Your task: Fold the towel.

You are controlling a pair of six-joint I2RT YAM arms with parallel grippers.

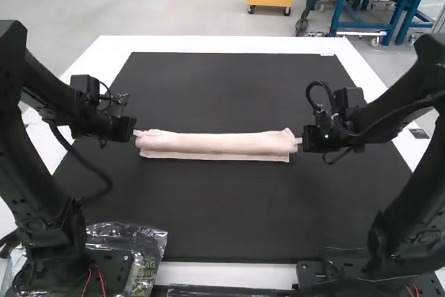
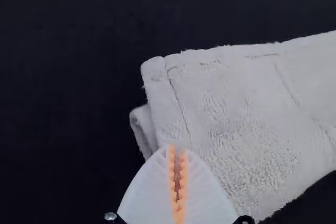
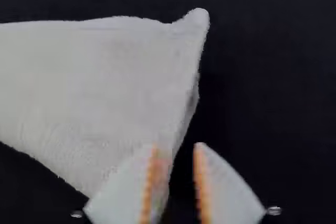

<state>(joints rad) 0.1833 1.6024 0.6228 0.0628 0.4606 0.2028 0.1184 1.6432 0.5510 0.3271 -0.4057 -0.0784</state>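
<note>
White table [image 1: 229, 44], black mat [image 1: 222, 206]; pink towel [image 1: 215, 145], folded lengthwise. Left gripper [image 1: 138, 133] closed at one end, hold unclear; right gripper [image 1: 298, 141] parted opposite.

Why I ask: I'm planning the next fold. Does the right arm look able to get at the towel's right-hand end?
Probably yes: the right gripper is right at that end of the towel, its fingers parted, and nothing seems to stand in its way.

Unclear print [image 1: 145, 269], seemingly, on plastic bag [image 1: 125, 236]
</note>
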